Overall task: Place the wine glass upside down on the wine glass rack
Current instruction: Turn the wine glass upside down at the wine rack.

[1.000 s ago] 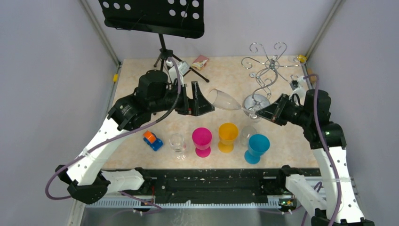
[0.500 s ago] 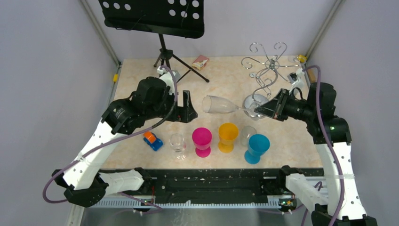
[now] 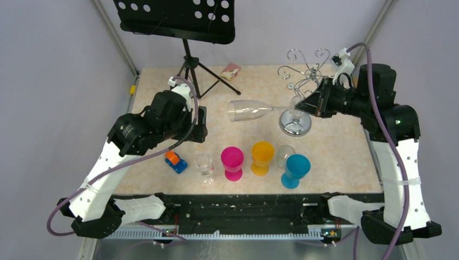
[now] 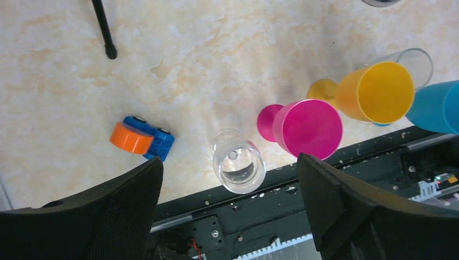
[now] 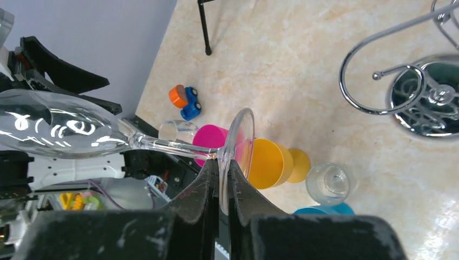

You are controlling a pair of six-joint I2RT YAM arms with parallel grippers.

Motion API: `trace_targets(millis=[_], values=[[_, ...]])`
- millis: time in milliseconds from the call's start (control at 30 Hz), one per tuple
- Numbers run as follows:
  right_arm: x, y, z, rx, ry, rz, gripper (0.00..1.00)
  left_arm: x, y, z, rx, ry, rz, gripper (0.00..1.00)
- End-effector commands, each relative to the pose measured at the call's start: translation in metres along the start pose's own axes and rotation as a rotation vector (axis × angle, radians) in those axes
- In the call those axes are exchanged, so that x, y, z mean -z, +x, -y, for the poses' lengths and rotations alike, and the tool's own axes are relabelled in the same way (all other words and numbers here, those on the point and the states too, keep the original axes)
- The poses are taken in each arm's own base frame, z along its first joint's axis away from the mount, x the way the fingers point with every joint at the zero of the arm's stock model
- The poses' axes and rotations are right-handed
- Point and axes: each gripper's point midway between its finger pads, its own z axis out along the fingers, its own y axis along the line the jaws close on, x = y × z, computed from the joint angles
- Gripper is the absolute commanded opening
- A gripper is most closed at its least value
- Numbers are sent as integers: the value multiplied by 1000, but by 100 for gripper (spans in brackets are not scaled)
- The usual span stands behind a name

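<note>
Wine glass (image 3: 250, 110) hangs sideways above the table, bowl leftward, its foot pinched in the closed right gripper (image 3: 309, 104) just beside the wine glass rack (image 3: 296, 123), while the left gripper (image 3: 201, 123) gapes wide, holding nothing.

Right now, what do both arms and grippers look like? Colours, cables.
Left arm and right arm match: white links with small holes, black motor housings at elbow and wrist, a purple cable looped along each. Left gripper and right gripper: black, matte, wedge-shaped fingers.
</note>
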Motion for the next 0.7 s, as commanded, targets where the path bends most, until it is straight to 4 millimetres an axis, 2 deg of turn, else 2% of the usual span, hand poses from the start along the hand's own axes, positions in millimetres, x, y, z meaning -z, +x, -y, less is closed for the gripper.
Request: trace_targets(millis=[0,100,333,467,600,667], values=[[7,-16,-10,116,74,44,0,5,3,-13,-25,-54,-9,97],[2,-21,-13,148,105,49,0,4,5,-7,-17,-19,-20,97],[-18,-24,-4,275,267,6,0,8,3,14,20,97,-30,97],[-23,-33,-1,351,365,41,0,13,2,18,39,119,-35,98],[-28,-38,-12,453,407,85,0,23,-5,18,64,124,-7,97],[-32,-37,-24,522,409,103,0,29,-10,19,75,132,16,97]])
